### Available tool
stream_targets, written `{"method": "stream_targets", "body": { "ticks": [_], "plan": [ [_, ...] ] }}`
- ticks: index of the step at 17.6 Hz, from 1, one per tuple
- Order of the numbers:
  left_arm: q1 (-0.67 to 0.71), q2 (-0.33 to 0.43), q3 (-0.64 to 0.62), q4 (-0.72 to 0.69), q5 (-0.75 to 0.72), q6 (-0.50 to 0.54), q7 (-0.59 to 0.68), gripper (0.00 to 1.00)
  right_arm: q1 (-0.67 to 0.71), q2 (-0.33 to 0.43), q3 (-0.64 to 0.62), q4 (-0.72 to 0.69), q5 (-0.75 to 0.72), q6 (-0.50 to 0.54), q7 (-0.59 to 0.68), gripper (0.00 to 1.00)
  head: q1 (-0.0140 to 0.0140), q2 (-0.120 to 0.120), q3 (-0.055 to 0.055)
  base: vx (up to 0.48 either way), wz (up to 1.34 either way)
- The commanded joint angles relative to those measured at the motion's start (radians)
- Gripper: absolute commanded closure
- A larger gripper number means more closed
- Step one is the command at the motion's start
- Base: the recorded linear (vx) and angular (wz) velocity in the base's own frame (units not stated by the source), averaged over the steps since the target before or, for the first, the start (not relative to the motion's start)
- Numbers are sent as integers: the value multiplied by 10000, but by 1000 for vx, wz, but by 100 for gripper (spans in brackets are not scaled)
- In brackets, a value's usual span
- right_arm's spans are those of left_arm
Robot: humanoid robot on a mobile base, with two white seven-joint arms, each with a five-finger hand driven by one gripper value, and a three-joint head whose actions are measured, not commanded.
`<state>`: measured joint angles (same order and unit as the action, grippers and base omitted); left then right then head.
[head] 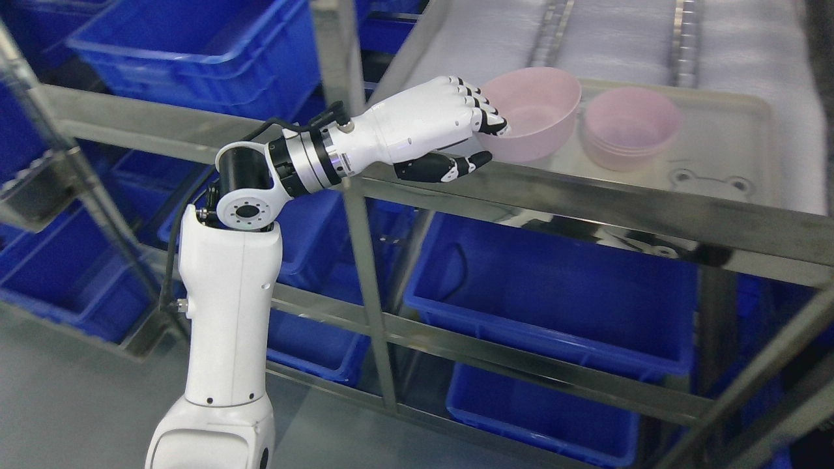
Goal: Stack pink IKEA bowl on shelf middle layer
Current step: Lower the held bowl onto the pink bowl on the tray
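The pink bowl (531, 114) sits tilted at the near left corner of the cream tray (730, 150) on the steel shelf (586, 198) — I see my left hand (449, 127) pinching its rim, fingers (482, 107) curled over the edge, thumb beneath. Just beside it, to the right, stands a stack of pink bowls (629, 127). Blue bins (554, 286) fill the lower levels.

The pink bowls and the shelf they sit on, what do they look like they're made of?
The tilted pink bowl in the left hand and the stack of pink bowls look like matte plastic: even colour, thin walls, soft dull sheen. The shelf looks like polished metal, probably stainless steel, since its rails mirror their surroundings.
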<state>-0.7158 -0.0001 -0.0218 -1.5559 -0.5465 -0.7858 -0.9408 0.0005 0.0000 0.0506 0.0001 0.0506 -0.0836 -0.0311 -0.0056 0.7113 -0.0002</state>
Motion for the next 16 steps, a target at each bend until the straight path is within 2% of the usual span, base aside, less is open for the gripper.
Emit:
{"method": "stream_targets", "body": {
  "ticks": [1,5,12,16],
  "plan": [
    [-1016,175,939,770,-1312,4,-393,98,210,-175,0,-175,0,8,50,0,0,0,0,9,-1116],
    [-1125,214,939,909,-2326,4,-608,98,210,-175,0,-175,0,8,50,0,0,-1,0,38,-919],
    [-1064,1625,1062,817,-2681,4,-824,98,210,-175,0,-175,0,8,50,0,0,-4,0,59,-365],
    [-834,1337,925,771,-2634,4,-824,97,210,-175,0,-175,0,8,50,0,0,-5,0,19,-100]
  ]
}}
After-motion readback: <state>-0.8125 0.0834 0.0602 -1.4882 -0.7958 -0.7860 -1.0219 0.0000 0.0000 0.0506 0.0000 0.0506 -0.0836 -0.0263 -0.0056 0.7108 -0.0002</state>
